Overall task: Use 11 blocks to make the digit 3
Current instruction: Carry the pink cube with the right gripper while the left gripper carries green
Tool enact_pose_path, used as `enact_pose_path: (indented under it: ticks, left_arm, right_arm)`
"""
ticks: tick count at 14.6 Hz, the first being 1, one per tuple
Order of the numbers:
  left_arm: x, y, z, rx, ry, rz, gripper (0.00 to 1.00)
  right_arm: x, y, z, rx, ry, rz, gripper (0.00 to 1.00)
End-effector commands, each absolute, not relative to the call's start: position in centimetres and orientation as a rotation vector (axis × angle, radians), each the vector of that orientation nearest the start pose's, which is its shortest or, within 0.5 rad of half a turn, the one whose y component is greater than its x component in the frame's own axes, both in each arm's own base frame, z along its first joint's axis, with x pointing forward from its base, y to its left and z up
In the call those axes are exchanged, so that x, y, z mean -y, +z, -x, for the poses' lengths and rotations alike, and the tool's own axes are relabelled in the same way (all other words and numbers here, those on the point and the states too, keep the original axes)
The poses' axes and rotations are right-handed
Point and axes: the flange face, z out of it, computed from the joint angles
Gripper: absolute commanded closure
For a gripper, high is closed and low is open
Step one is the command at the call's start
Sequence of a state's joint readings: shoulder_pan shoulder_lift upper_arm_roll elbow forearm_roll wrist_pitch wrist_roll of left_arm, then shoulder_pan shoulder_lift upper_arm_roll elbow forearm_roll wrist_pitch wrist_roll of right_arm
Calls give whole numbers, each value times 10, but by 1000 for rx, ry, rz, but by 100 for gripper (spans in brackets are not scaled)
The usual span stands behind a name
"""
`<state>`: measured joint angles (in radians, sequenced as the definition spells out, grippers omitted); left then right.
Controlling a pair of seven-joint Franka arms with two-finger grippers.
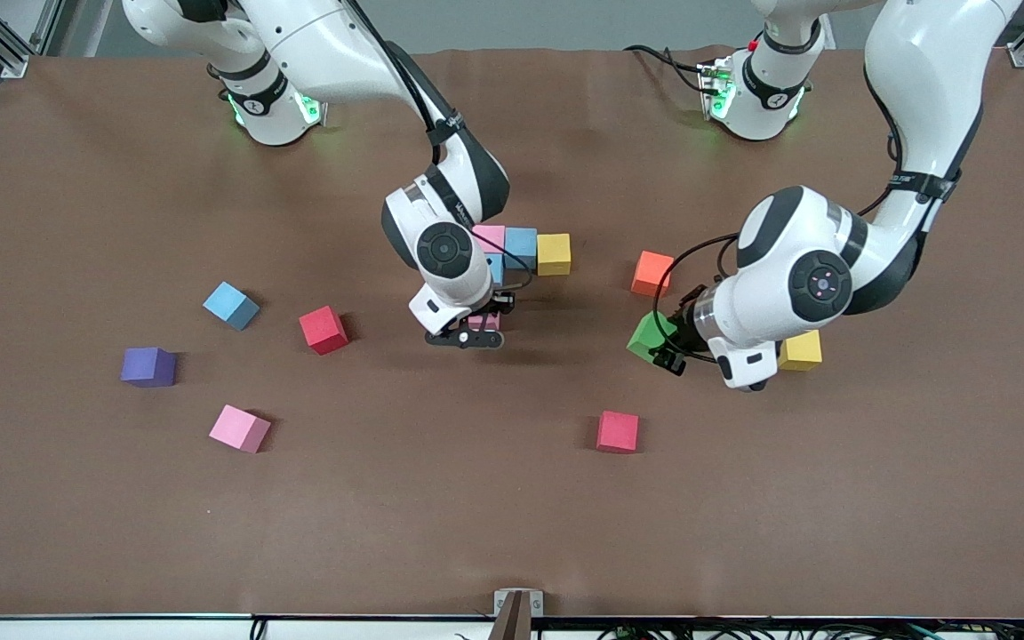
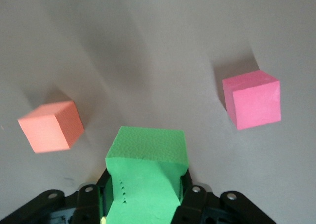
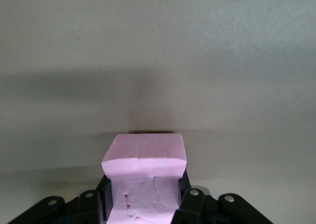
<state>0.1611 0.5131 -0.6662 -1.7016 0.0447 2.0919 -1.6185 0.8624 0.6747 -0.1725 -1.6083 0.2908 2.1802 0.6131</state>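
A row of a pink (image 1: 489, 237), a light blue (image 1: 521, 244) and a yellow cube (image 1: 554, 253) lies mid-table, with another light blue cube (image 1: 495, 267) tucked against it, partly hidden by the right arm. My right gripper (image 1: 476, 331) (image 3: 143, 189) is shut on a pink cube (image 1: 484, 321) (image 3: 144, 157), low over the table just beside that group. My left gripper (image 1: 661, 348) (image 2: 145, 184) is shut on the green cube (image 1: 650, 336) (image 2: 146, 150), between the orange cube (image 1: 652, 272) (image 2: 51, 126) and a red cube (image 1: 618, 431) (image 2: 253, 104).
Loose cubes lie about. A yellow one (image 1: 801, 350) sits under the left arm. Toward the right arm's end are a red (image 1: 324, 329), a light blue (image 1: 230, 305), a purple (image 1: 148, 366) and a pink cube (image 1: 240, 428). Brown table (image 1: 441, 524).
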Motion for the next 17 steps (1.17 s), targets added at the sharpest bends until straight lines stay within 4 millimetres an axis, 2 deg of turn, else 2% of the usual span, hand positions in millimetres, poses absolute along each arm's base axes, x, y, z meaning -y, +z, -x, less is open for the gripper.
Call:
enact_pose_path:
  ticks: [1, 4, 6, 9, 12, 15, 17]
  left_arm:
    - [290, 342, -584, 1952, 398, 2612, 71]
    - [311, 334, -569, 2062, 387, 2529, 71]
    - [324, 329, -559, 2054, 392, 2514, 71]
    - [324, 318, -550, 2031, 401, 2500, 71]
    - [327, 316, -548, 2032, 406, 2497, 71]
    - [344, 311, -539, 2102, 410, 2466, 71]
    - [352, 304, -536, 2131, 428, 2442, 71]
  right_arm:
    - [-455, 225, -506, -128, 232, 3086, 71]
    - [-456, 221, -504, -126, 226, 3087, 71]
    - [-458, 216, -504, -125, 208, 3085, 71]
    - [-461, 213, -501, -116, 189, 3081, 71]
    - [-459, 213, -501, -97, 188, 3084, 71]
    - [-462, 214, -498, -77, 182, 3085, 71]
    - [-461, 212, -497, -6, 191, 3089, 71]
